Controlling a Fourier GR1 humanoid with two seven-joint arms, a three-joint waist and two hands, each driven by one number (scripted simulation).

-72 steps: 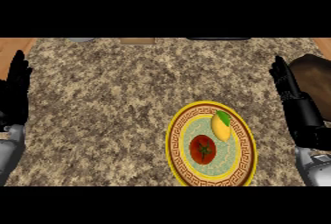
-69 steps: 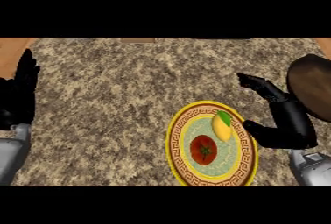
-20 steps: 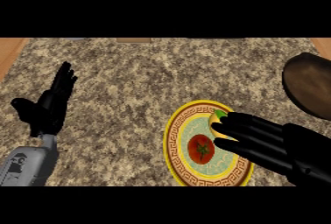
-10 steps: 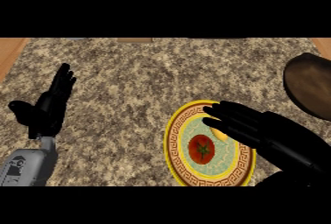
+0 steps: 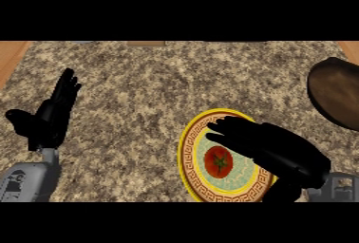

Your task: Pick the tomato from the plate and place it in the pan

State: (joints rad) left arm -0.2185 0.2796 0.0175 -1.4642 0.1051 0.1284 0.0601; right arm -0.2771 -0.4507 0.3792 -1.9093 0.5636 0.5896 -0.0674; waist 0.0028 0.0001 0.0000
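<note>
The right hand (image 5: 270, 149) has advanced across the plate (image 5: 191, 161), fingers extended and empty, just beside the ungrasped tomato (image 5: 218, 161).

This is a kitchen. A speckled granite counter (image 5: 175, 85) fills the view, and on it sits a yellow-rimmed plate (image 5: 188, 156) holding a tomato (image 5: 218, 161). A dark pan (image 5: 336, 95) lies to the plate's upper right.

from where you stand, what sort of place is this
Most likely a kitchen counter: a speckled stone worktop, a dark pan at its right edge, and a yellow-rimmed plate holding a tomato.
</note>
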